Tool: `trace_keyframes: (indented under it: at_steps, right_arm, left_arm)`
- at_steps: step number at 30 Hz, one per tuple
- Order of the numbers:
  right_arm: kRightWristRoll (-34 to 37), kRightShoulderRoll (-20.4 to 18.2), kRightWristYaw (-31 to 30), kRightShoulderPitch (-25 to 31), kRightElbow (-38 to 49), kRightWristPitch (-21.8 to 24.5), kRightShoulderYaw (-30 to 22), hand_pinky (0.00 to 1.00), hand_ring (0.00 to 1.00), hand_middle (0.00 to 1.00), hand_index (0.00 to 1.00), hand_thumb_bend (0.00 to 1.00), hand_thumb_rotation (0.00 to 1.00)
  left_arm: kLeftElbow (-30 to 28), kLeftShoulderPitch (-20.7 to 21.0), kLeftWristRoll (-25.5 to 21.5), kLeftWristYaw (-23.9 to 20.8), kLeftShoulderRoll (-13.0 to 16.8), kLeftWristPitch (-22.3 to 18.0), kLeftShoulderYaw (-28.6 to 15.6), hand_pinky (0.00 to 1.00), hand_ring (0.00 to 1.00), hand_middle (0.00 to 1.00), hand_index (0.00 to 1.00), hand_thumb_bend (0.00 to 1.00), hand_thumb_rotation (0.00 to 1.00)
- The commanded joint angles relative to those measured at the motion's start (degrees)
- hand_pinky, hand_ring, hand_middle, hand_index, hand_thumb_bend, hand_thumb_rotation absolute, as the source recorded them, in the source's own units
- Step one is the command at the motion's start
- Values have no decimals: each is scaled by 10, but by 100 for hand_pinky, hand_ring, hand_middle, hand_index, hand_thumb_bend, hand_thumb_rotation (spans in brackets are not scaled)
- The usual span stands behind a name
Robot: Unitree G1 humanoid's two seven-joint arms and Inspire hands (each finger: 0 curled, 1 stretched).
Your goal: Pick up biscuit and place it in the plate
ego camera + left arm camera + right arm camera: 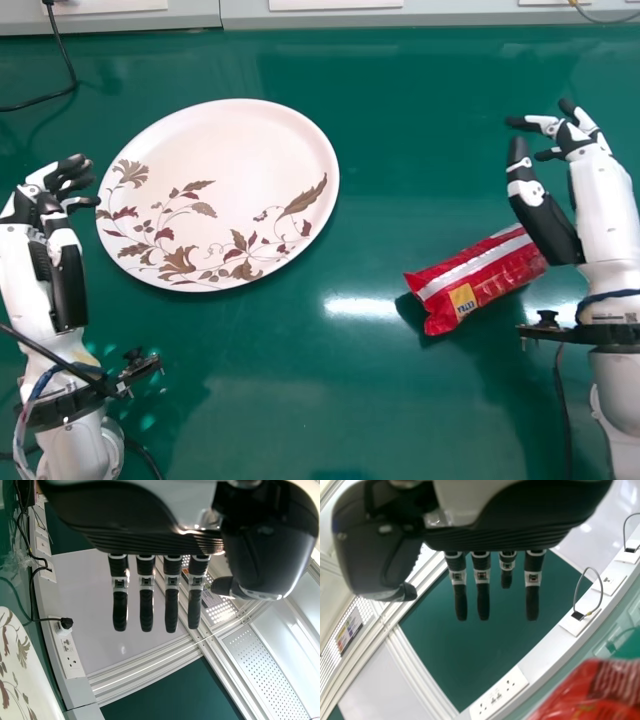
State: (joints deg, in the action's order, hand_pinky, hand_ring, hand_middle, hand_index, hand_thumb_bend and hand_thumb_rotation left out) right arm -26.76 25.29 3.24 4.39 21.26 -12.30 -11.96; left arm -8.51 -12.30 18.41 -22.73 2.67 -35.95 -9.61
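Note:
The red biscuit packet (pixel 475 277) lies at a slant on the green table, just left of my right hand (pixel 587 170), which is open above the table and not touching it. In the right wrist view the packet (pixel 592 692) shows near my right hand (pixel 505 537), its fingers extended. A large white oval plate with a leaf pattern (pixel 225 160) rests on the table left of centre. My left hand (pixel 50 215) is open beside the plate's left edge. In the left wrist view are my left hand (pixel 145 540) with straight fingers and part of the plate (pixel 20 675).
Black cables run over the table (pixel 300 400) at its far left corner (pixel 60 85) and along my left forearm. A grey ledge with socket plates (pixel 440 14) borders the table's far edge.

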Motion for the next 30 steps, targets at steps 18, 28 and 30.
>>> trace_keyframes:
  at_steps: [18, 28, 30]
  right_arm:
    - [192, 218, -269, -7, -71, -99, -75, 65, 77, 84, 83, 92, 34]
    - [184, 324, -383, -39, -99, -143, -52, 71, 84, 89, 90, 100, 41]
    - [177, 338, -397, -51, -105, -155, -43, 73, 86, 90, 92, 100, 40]
  left_arm:
    - [64, -29, -13, 5, -16, -9, 11, 54, 68, 71, 71, 11, 3]
    - [65, -27, -20, 13, -9, -9, 6, 58, 70, 73, 73, 11, 5]
    - [68, -26, -21, 14, -7, -12, 5, 59, 71, 73, 73, 11, 4]
